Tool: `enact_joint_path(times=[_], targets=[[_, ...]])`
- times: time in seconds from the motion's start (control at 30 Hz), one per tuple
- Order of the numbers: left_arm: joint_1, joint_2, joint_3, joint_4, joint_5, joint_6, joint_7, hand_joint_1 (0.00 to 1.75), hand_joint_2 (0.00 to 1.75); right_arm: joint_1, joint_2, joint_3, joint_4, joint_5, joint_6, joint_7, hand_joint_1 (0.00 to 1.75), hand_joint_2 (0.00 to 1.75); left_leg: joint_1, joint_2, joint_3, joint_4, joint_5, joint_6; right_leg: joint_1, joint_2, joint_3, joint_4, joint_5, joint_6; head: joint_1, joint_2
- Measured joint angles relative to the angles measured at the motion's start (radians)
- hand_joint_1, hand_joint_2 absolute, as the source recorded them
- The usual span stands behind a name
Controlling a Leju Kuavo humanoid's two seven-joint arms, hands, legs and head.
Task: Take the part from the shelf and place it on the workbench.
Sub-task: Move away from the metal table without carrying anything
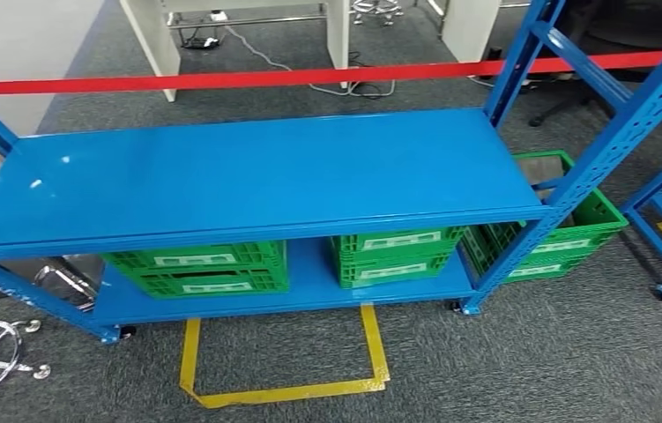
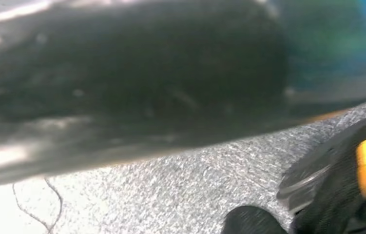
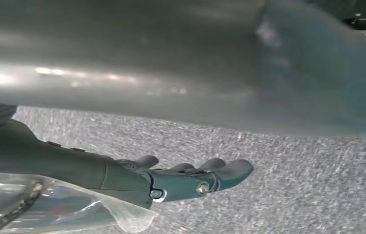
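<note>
Closest in, the right arm hangs low over the grey carpet. The right hand has its fingers stretched out nearly straight and close together, and clear plastic wrapping lies by the wrist and forearm with something dark and thin inside. The hand itself is open and empty. The left wrist view is a dark blur, so I cannot tell how the left hand's fingers lie.

Out ahead, a yellow tape square is marked on the floor just in front of the blue shelf. Two stacks of green crates sit on the lower deck, and a third stack stands on the floor beyond the right post. Red tape runs across behind.

My read is that the pick is still to be done. The next move calls for finding the part, raising the right arm and taking it from the shelf.
</note>
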Motion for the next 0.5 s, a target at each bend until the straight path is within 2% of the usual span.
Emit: enact_joint_path(times=[0.03,0.07,0.13,0.17,0.2,0.23,0.27,0.3,0.33,0.37,0.4,0.43,0.47,0.5], targets=[[0.005,0.0,0.004,-0.002,-0.005,0.0,0.001,0.0,0.0,0.0,0.0,-0.001,-0.001,0.001,0.0,0.0,0.0,0.0,0.0,0.007,-0.004,0.006,-0.004,-0.006,0.0,-0.014,0.004,-0.003,0.002,-0.007,-0.001,0.0],[0.009,0.001,0.008,-0.003,-0.011,0.0,0.002,0.0,0.0,0.001,0.0,-0.001,-0.002,0.002,0.0,0.001,0.0,0.0,-0.001,0.03,-0.014,0.027,-0.018,-0.011,-0.001,-0.029,0.006,-0.005,0.004,-0.013,-0.004,0.0],[0.014,0.001,0.017,-0.006,-0.017,0.0,0.004,0.0,0.0,0.004,0.0,-0.002,-0.003,0.004,0.0,0.002,0.0,0.0,-0.004,0.099,-0.06,0.129,-0.076,-0.019,-0.001,-0.059,0.008,-0.009,0.003,-0.021,-0.011,0.0],[0.014,0.001,0.022,-0.007,-0.019,0.0,0.005,0.0,0.0,0.006,0.0,-0.002,-0.004,0.005,0.0,0.002,0.0,0.0,-0.003,0.121,-0.094,0.2,-0.108,-0.022,0.001,-0.076,0.008,-0.008,0.001,-0.024,-0.013,0.0],[0.014,0.001,0.026,-0.008,-0.019,0.0,0.005,0.0,0.0,0.008,0.0,-0.002,-0.004,0.005,0.0,0.002,0.0,0.0,-0.001,0.131,-0.121,0.259,-0.129,-0.024,0.003,-0.092,0.007,-0.008,-0.001,-0.026,-0.012,0.0],[0.015,0.0,0.028,-0.008,-0.019,0.0,0.005,0.0,0.0,0.009,0.0,-0.002,-0.004,0.005,0.0,0.002,0.0,0.0,0.0,0.135,-0.134,0.288,-0.131,-0.024,0.005,-0.108,0.006,-0.008,-0.004,-0.028,-0.012,0.0],[0.017,0.0,0.03,-0.008,-0.019,0.0,0.005,0.0,0.0,0.009,0.0,-0.002,-0.004,0.005,0.0,0.002,0.0,0.0,0.0,0.138,-0.128,0.278,-0.115,-0.023,0.006,-0.123,0.007,-0.008,-0.008,-0.028,-0.012,0.0],[0.019,0.0,0.031,-0.008,-0.019,0.0,0.005,0.0,0.0,0.009,0.0,-0.002,-0.004,0.005,0.0,0.002,0.0,0.0,0.0,0.144,-0.101,0.228,-0.083,-0.019,0.008,-0.137,0.011,-0.008,-0.012,-0.027,-0.013,0.0],[0.021,0.0,0.031,-0.008,-0.019,0.0,0.005,0.0,0.0,0.008,0.0,-0.002,-0.004,0.006,0.0,0.002,0.0,0.0,-0.003,0.16,-0.062,0.158,-0.049,-0.014,0.009,-0.15,0.017,-0.009,-0.017,-0.026,-0.013,0.0],[0.022,0.0,0.033,-0.008,-0.019,0.0,0.005,0.0,0.0,0.009,0.0,-0.002,-0.004,0.006,0.0,0.002,0.0,0.0,-0.008,0.187,-0.027,0.091,-0.027,-0.006,0.011,-0.162,0.023,-0.008,-0.022,-0.022,-0.012,0.0],[0.022,0.0,0.035,-0.008,-0.021,0.0,0.006,0.0,0.44,0.01,0.0,-0.002,-0.004,0.006,0.0,0.002,0.0,0.0,-0.012,0.208,-0.001,0.042,-0.014,0.001,0.013,-0.172,0.028,-0.008,-0.027,-0.019,-0.012,0.0],[0.023,0.001,0.038,-0.009,-0.026,0.0,0.008,0.0,0.87,0.01,0.0,-0.004,-0.004,0.005,0.0,0.001,0.0,0.0,-0.017,0.222,0.01,0.018,-0.012,0.007,0.015,-0.182,0.031,-0.008,-0.03,-0.015,-0.011,0.0],[0.025,0.001,0.042,-0.01,-0.032,0.0,0.012,0.0,1.31,0.011,0.0,-0.007,-0.004,0.003,0.0,0.002,0.0,0.0,-0.02,0.224,0.011,0.012,-0.016,0.012,0.016,-0.191,0.034,-0.01,-0.032,-0.011,-0.011,0.0],[0.029,0.002,0.046,-0.011,-0.041,0.0,0.017,0.0,1.75,0.012,0.001,-0.012,-0.005,0.002,0.0,0.003,0.0,0.0,-0.02,0.214,0.011,0.008,-0.012,0.014,0.017,-0.199,0.039,-0.014,-0.033,-0.008,-0.011,0.0]])
